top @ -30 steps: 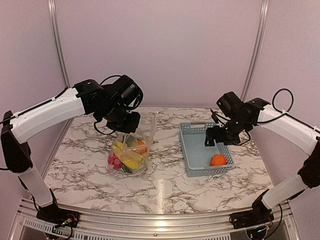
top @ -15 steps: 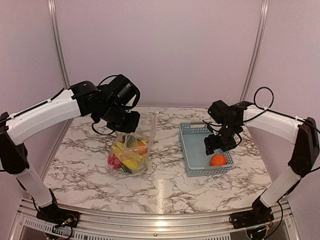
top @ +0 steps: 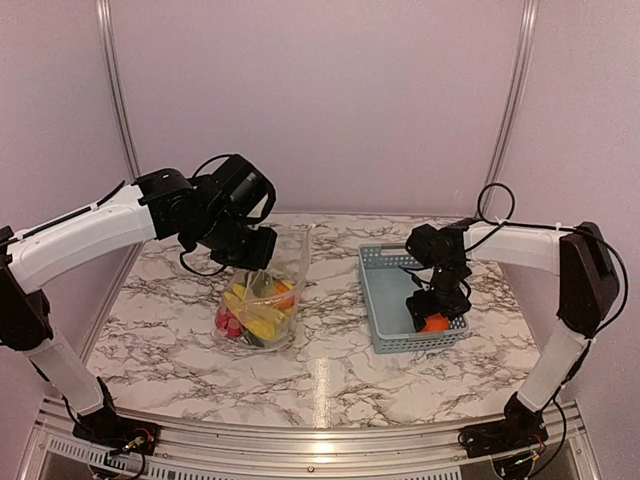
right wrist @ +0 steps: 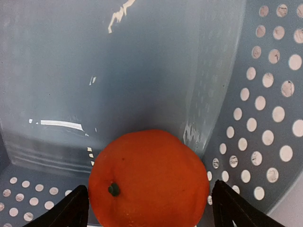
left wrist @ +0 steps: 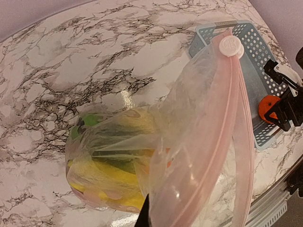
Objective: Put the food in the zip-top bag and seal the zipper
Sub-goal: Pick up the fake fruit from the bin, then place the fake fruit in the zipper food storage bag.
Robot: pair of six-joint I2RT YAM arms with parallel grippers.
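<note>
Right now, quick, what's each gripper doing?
Left gripper: closed on the mouth edge of the zip-top bag.
Right gripper: open, fingers either side of the orange.

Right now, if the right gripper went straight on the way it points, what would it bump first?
The orange. It lies straight ahead between the right gripper's open fingers, in a corner of the basket; how far off is hard to judge.

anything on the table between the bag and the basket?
No. The top external view shows bare marble table between the zip-top bag and the basket; in the left wrist view the bag hides part of that stretch.
</note>
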